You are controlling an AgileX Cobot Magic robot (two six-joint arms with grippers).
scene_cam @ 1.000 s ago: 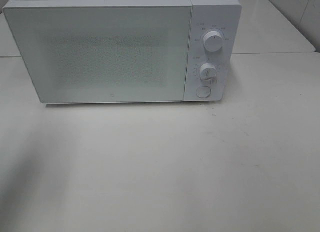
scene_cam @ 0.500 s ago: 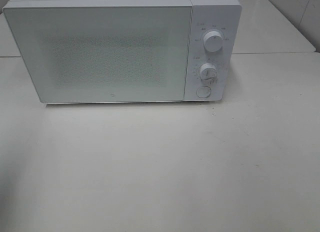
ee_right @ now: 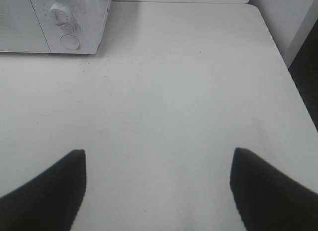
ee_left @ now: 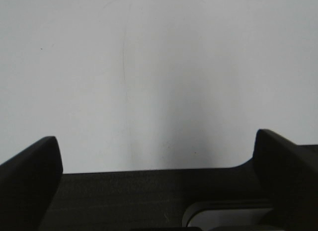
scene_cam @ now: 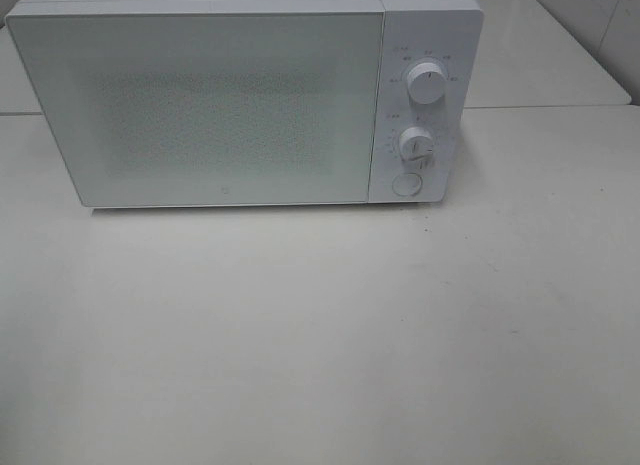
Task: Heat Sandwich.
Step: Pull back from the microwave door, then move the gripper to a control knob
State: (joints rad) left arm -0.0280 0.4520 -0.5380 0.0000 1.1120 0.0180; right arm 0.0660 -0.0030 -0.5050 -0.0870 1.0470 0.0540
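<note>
The white microwave [scene_cam: 240,95] stands at the back of the table with its door [scene_cam: 210,110] shut. Two knobs [scene_cam: 428,85] and a round button [scene_cam: 405,183] sit on its right panel. The sandwich and its plate are out of view in every frame. Neither gripper shows in the exterior high view. In the left wrist view, my left gripper [ee_left: 156,141] is open and empty over bare table. In the right wrist view, my right gripper [ee_right: 159,154] is open and empty, well in front and to the right of the microwave [ee_right: 54,22].
The white table [scene_cam: 320,335] spreads in front of the microwave. Its right edge [ee_right: 293,92] shows in the right wrist view, with a dark drop beyond. A second table top [scene_cam: 540,55] lies behind at the right.
A faint shadow on the table's left side has faded. The microwave has not moved.
</note>
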